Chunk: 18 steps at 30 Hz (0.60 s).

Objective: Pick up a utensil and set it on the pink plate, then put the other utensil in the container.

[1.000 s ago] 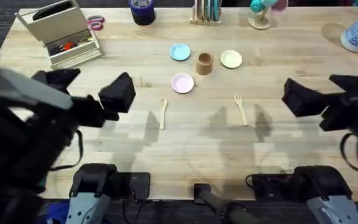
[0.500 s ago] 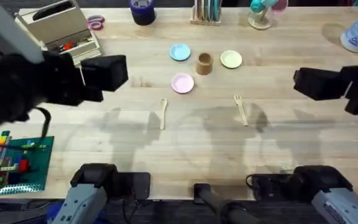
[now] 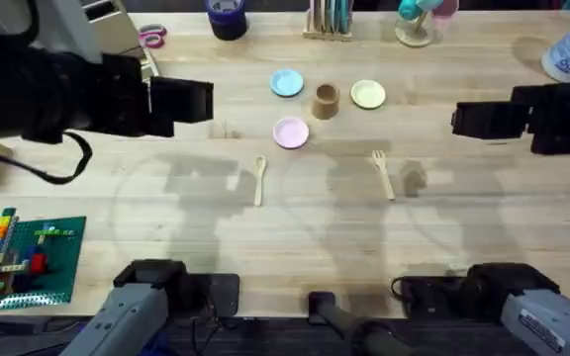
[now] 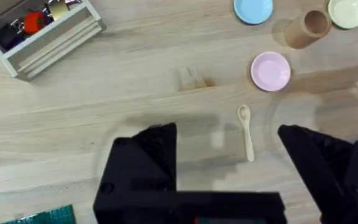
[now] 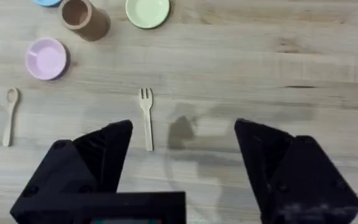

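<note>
Spoon [image 3: 259, 180] and fork [image 3: 383, 173] lie apart on open table [image 3: 295, 247].

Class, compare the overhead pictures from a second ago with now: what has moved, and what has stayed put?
Both arms shifted slightly toward the far side of the table. The left gripper and right gripper are open, holding nothing. The spoon, fork, pink plate and container lie unmoved on the table.
</note>
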### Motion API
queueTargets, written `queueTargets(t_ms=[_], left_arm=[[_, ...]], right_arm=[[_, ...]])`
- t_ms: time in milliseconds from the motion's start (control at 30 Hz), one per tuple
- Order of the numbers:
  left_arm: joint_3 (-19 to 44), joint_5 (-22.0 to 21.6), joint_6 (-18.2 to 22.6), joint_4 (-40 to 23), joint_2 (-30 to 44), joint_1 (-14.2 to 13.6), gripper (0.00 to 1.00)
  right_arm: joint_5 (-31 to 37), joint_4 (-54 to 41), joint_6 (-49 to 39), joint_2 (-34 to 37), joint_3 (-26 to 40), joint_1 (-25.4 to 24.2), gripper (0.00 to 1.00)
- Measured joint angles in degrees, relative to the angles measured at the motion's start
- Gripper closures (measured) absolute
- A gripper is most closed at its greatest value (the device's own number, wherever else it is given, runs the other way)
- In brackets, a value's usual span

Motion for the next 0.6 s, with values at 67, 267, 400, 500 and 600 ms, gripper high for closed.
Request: queueTargets(t_ms=[67,267,400,500,600], left_arm=[[0.0,0.1,0.0,0.1,0.4,0.0,0.007],[0.0,0.1,-2.3,-2.4,0.6,0.0,0.006],[0.0,0.1,-3.1,-5.0,1.8,-0.9,0.006],[0.0,0.0,-4.6,-5.8,4.2,-3.0,0.003],[0.0,-0.8,-6.5,-6.4,7.0,-6.2,0.004]], right_arm=[[0.0,0.0,0.0,0.3,0.0,0.0,0.004],[0.0,0.0,0.0,0.3,0.0,0.0,0.004],[0.0,0.0,0.0,0.3,0.0,0.0,0.004],[0.0,0.0,0.0,0.3,0.0,0.0,0.004],[0.0,0.0,0.0,0.3,0.0,0.0,0.004]])
